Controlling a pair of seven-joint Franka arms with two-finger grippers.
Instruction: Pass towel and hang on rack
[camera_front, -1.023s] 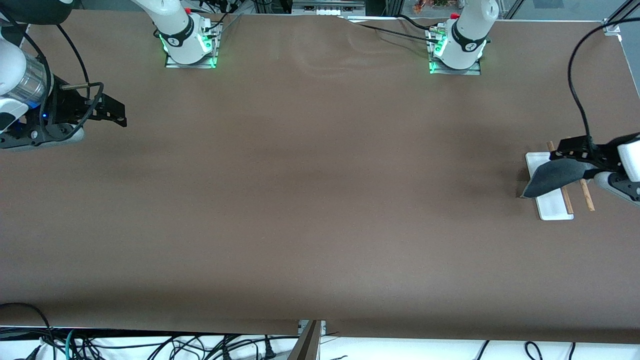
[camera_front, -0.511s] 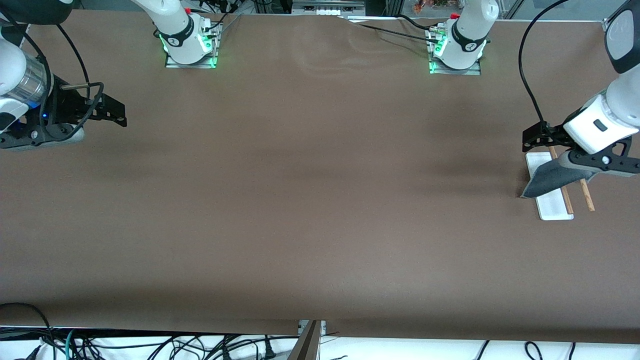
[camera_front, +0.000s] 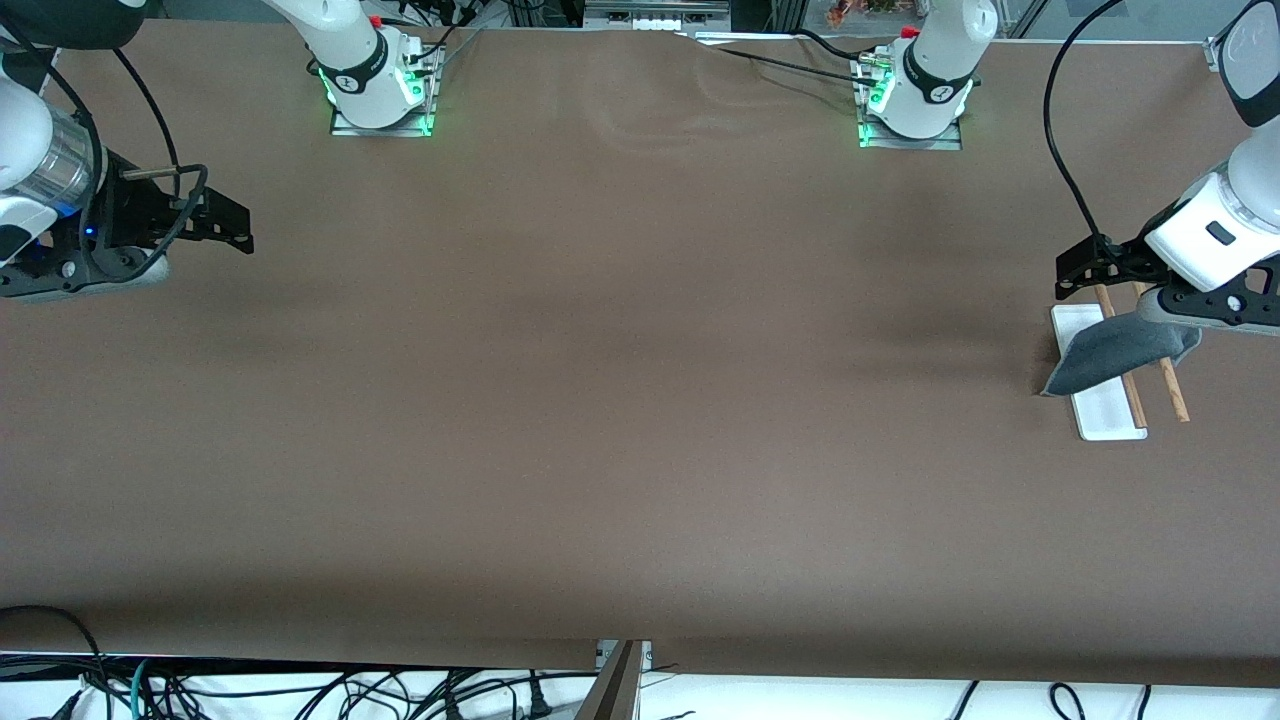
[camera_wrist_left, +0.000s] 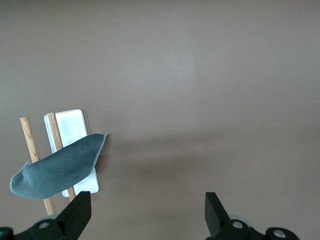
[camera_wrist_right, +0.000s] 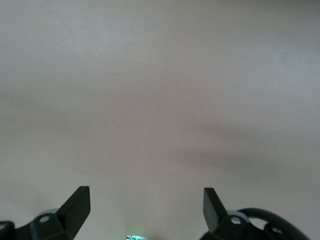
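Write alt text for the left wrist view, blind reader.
A dark grey towel hangs draped over the two wooden rods of a small white-based rack on a brown table. The left pincer is open, empty, apart from the towel.

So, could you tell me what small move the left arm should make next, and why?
Probably lift the left gripper up and clear. The towel is draped over both rods of the rack, and the open fingers hold nothing. The right gripper waits, open, at its end of the table.
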